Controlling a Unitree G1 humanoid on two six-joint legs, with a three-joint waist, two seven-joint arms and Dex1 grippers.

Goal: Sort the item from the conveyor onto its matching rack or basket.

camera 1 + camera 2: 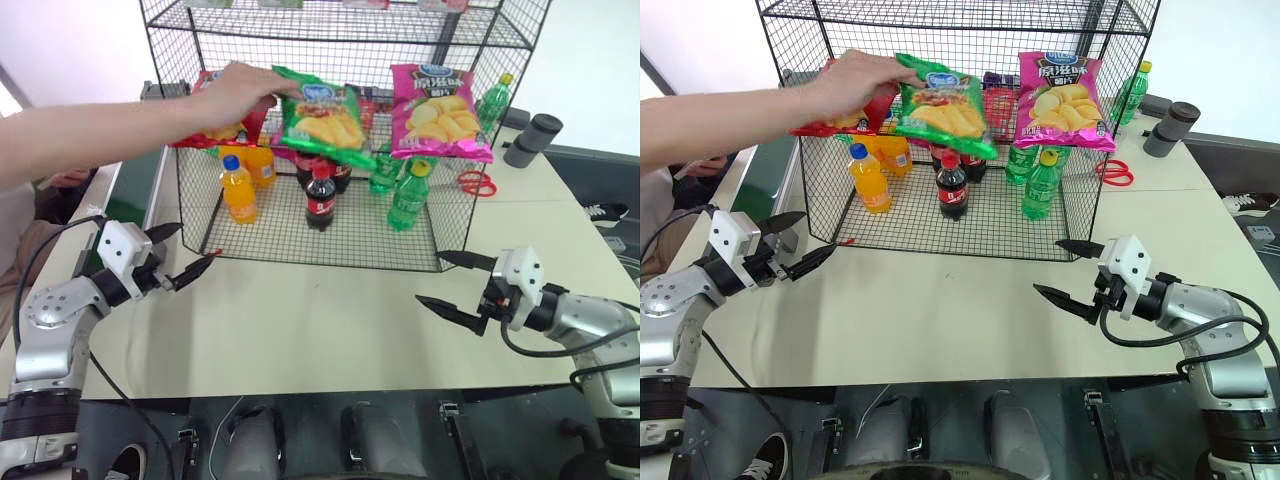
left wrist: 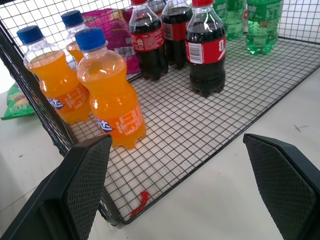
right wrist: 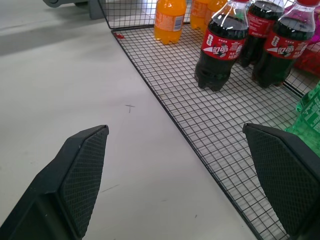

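A pale table (image 1: 330,330) is seen carrying a black wire rack (image 1: 330,245) toward its far edge. Red scissors (image 1: 477,183) are laid on the table just beside the rack, near the far right corner, and two dark cylinders (image 1: 531,139) are set further toward that same corner.

A robot test lab staged as a small shop: a black wire-mesh rack (image 1: 330,225) on a plain white table (image 1: 330,320) is stocked with orange soda bottles (image 1: 238,190), cola bottles (image 1: 320,198), green soda bottles (image 1: 408,196) and crisp bags (image 1: 437,115).
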